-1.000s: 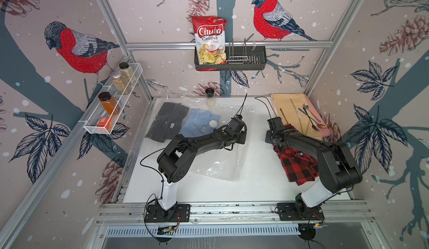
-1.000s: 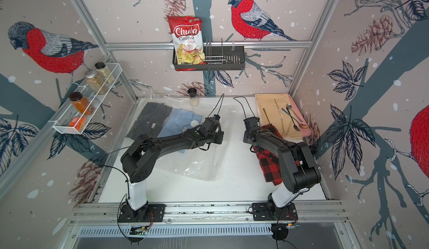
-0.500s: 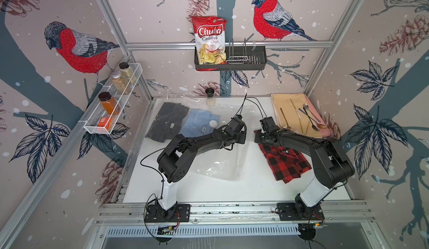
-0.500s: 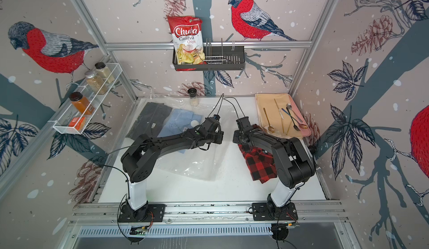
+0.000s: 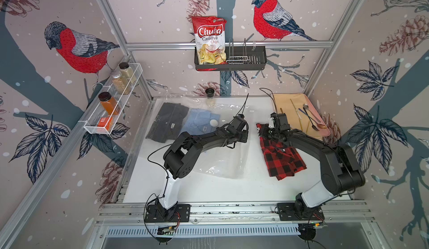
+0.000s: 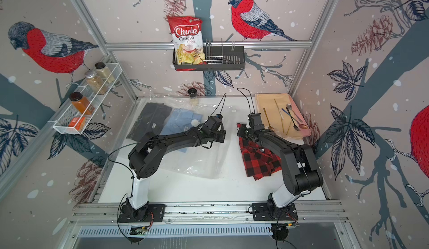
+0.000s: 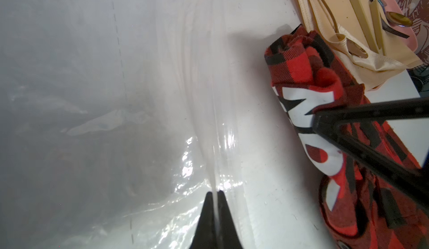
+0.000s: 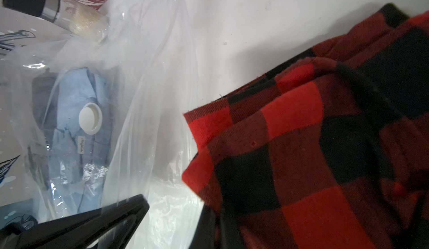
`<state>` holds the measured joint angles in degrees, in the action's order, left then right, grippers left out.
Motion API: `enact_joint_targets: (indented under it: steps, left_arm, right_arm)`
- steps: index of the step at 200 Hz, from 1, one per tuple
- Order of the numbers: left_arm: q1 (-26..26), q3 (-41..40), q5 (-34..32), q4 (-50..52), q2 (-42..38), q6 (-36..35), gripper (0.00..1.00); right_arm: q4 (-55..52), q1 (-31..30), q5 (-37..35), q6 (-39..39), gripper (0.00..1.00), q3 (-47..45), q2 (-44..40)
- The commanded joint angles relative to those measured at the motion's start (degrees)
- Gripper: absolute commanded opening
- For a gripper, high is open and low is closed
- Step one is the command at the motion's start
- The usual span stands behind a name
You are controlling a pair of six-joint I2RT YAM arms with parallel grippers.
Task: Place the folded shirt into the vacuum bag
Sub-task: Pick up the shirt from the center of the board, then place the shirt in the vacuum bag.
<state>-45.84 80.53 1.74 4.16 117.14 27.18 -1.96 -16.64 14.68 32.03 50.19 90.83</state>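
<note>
White tabletop (image 5: 209, 189), bird-patterned walls (image 5: 162, 11), left fingers (image 7: 206, 222) pinching vacuum bag (image 5: 222, 164) edge, right fingers (image 8: 206, 229) pinching plaid shirt (image 5: 285, 159)

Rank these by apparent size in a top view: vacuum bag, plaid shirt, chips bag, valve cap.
Largest to smallest:
1. vacuum bag
2. plaid shirt, partly covered
3. chips bag
4. valve cap

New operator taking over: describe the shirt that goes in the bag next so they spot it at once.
On the white table, go to its right side, beside the cutlery tray. The plaid shirt lies there, one corner pinched in the right hand. It alone is red-and-black checked and outside the bag; the blue shirt and dark shirt are plain and already inside.
</note>
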Motion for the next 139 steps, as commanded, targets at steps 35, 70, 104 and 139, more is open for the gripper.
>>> enact_joint_targets:
  steps: [35, 70, 104, 139]
  left_arm:
    - [0.1, 1.1, 2.0, -1.7, 0.8, 0.5, 0.0]
    - [0.1, 0.5, 1.9, -1.6, -0.4, 0.8, 0.0]
    - [0.1, -0.7, 1.7, -2.3, -3.1, 1.3, 0.0]
    - [0.1, -0.9, 1.8, -2.3, -4.8, 1.3, 0.0]
  right_arm:
    - [17.2, -0.4, 12.9, 10.2, 0.0, -2.0, -0.4]
    - [26.2, -0.9, 16.2, 16.4, 0.0, -3.4, 3.3]
    - [38.8, -1.2, 20.9, 23.9, 0.0, -5.6, 9.5]
    - [49.1, -1.5, 23.5, 29.7, 0.0, -7.2, 15.6]
